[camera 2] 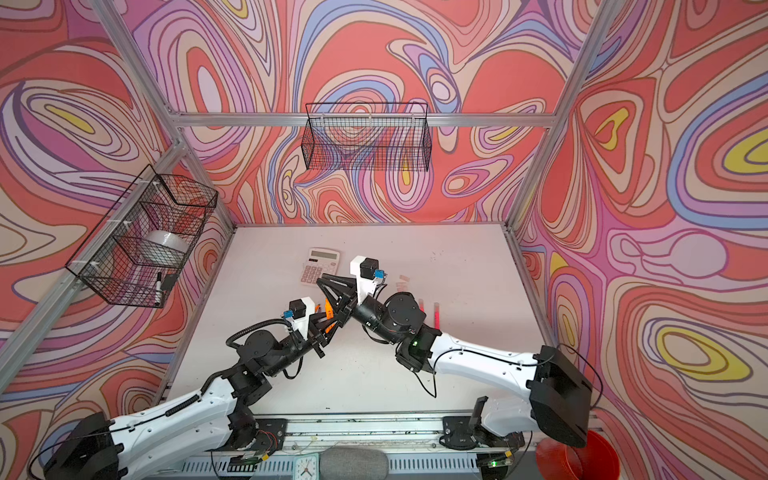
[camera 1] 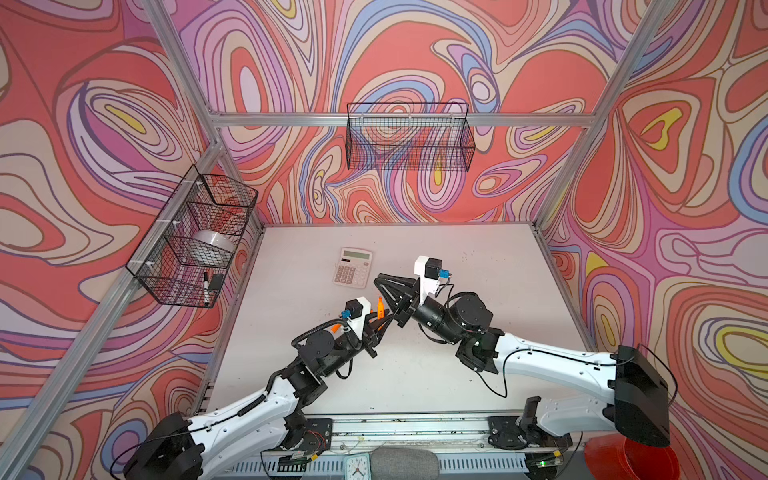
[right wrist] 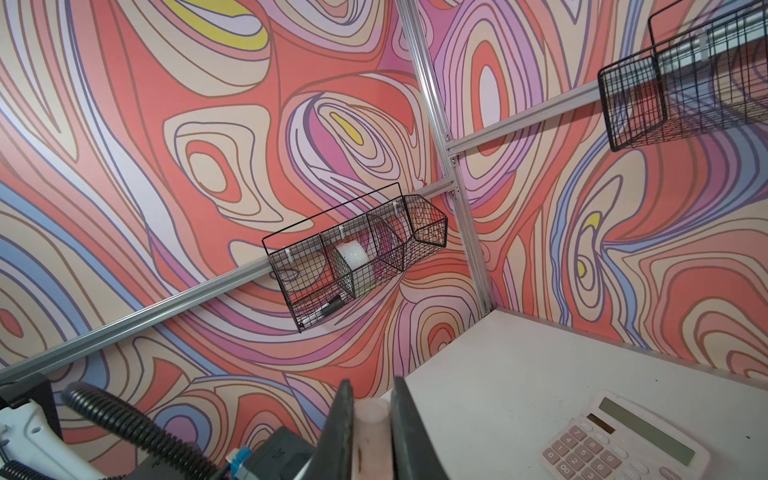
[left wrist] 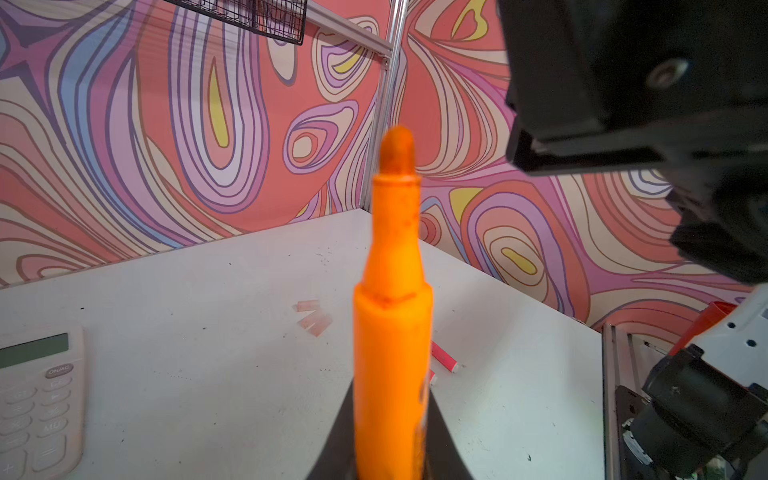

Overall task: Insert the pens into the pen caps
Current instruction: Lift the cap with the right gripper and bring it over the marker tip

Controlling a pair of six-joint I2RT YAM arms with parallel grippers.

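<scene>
Between swirled walls (camera 1: 124, 124), over a scuffed white worktop (camera 1: 415, 374), an uncapped orange pen (left wrist: 392, 332) is gripped by the left hand (left wrist: 391, 449), a pale cap (right wrist: 371, 432) by the right hand (right wrist: 371, 392).

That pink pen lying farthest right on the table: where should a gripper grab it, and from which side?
Grip mid-barrel, coming down from above, jaws across its width. The pink pen lies flat on the table, long and slim, so only its narrow sides can be pinched; a middle grip probably keeps it balanced.

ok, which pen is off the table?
The orange pen, clamped between the left fingers; the two pink pens lie flat on the table.
</scene>
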